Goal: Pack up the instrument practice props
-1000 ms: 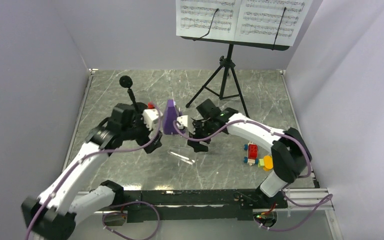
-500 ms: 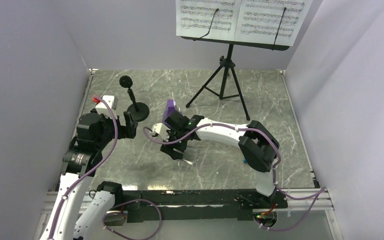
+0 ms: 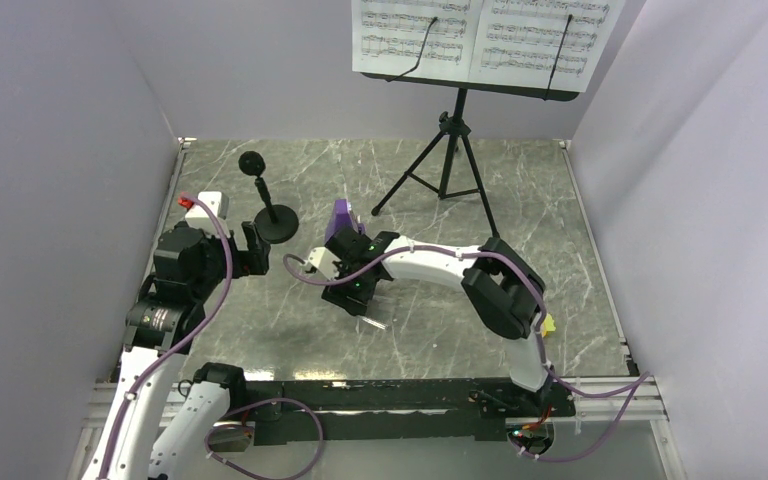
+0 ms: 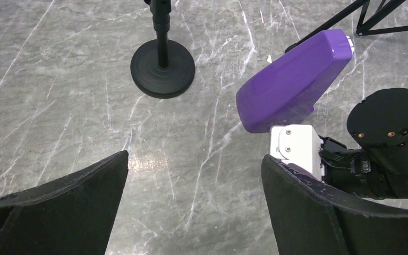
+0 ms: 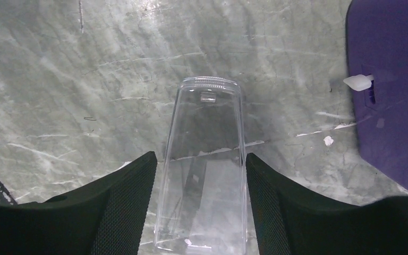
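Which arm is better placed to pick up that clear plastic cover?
Right. The right gripper straddles the clear cover, one finger each side; the left gripper hangs open farther off, facing the microphone stand.

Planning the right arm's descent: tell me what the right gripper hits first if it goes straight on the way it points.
Probably the clear tapered plastic cover lying flat on the grey marble tabletop: it sits directly between the fingers of the right gripper. How much gap remains is unclear.
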You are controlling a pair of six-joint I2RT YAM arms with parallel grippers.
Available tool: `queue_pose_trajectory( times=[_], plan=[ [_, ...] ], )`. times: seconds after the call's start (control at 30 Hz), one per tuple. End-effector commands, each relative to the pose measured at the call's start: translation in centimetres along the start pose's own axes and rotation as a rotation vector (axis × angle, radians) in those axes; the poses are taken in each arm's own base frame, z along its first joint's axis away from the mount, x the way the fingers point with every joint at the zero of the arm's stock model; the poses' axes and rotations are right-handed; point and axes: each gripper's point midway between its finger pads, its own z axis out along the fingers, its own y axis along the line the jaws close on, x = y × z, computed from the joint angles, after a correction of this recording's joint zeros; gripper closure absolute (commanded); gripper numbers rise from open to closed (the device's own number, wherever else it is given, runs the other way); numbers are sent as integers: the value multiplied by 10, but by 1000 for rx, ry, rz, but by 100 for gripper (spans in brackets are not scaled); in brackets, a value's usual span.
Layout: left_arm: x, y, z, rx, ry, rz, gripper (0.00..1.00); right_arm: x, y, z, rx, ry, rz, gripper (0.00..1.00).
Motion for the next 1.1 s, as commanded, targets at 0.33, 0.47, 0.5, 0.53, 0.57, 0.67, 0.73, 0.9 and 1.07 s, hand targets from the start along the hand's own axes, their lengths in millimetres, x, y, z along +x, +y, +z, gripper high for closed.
queue_pose_trajectory(
  times=[0.33, 0.47, 0.5, 0.53, 0.57, 0.67, 0.73, 0.9, 1.07],
  plan=[
    [-7, 1, -1, -3, -50, -22, 1, 15, 10, 6, -5, 66, 29, 41],
    [-9, 0, -3, -1, -60, -20, 1, 20, 15, 10, -16, 83, 15, 42],
    [-10, 0, -4, 0, -63, -17, 1, 21, 15, 11, -18, 89, 15, 41],
    [-10, 0, -4, 1, -64, -15, 1, 22, 17, 12, -24, 93, 11, 41],
    [-10, 0, -4, 4, -65, -12, 1, 24, 18, 13, -30, 97, 5, 42],
    [-9, 0, -3, 3, -64, -1, 1, 35, 24, 20, -54, 133, -30, 48],
    [-9, 0, -2, 4, -60, 9, 1, 46, 25, 24, -60, 167, -50, 44],
    [-13, 0, -3, 4, -63, 26, 1, 57, 20, 24, -46, 204, -96, 30],
    [-12, -3, -1, 21, -66, 11, 1, 78, 21, 27, -63, 290, -102, 40]
  ],
)
